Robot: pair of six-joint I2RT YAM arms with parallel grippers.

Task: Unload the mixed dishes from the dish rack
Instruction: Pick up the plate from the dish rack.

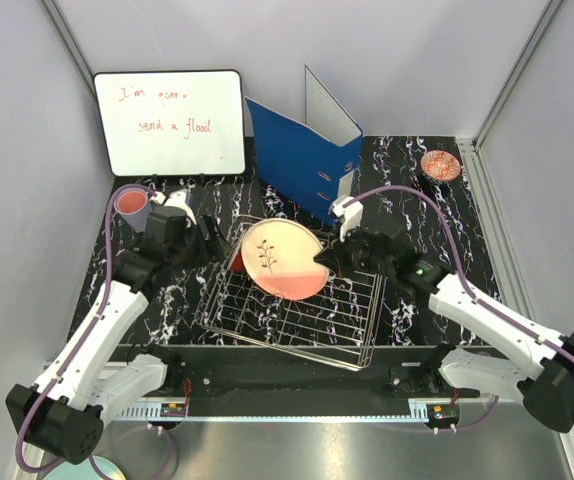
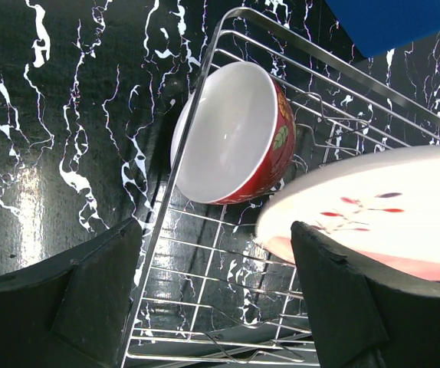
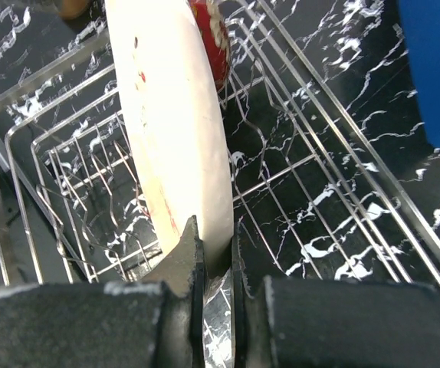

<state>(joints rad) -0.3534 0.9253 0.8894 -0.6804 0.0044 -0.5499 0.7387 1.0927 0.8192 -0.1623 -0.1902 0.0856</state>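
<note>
The cream-and-pink plate point(image 1: 283, 258) with a sprig drawing is held tilted above the silver wire dish rack point(image 1: 297, 325). My right gripper point(image 1: 329, 258) is shut on the plate's right rim; the right wrist view shows the rim point(image 3: 175, 130) pinched between the jaws. A red-patterned bowl point(image 2: 231, 134) lies on its side in the rack's left end, behind the plate. My left gripper point(image 1: 210, 240) is open and empty just above the rack's left edge, near the bowl. A pink cup point(image 1: 132, 206) stands on the table at far left. A small red-patterned bowl point(image 1: 440, 165) sits at the back right.
A blue ring binder point(image 1: 302, 155) stands open behind the rack. A whiteboard point(image 1: 170, 122) with red writing leans at the back left. Grey walls close in on both sides.
</note>
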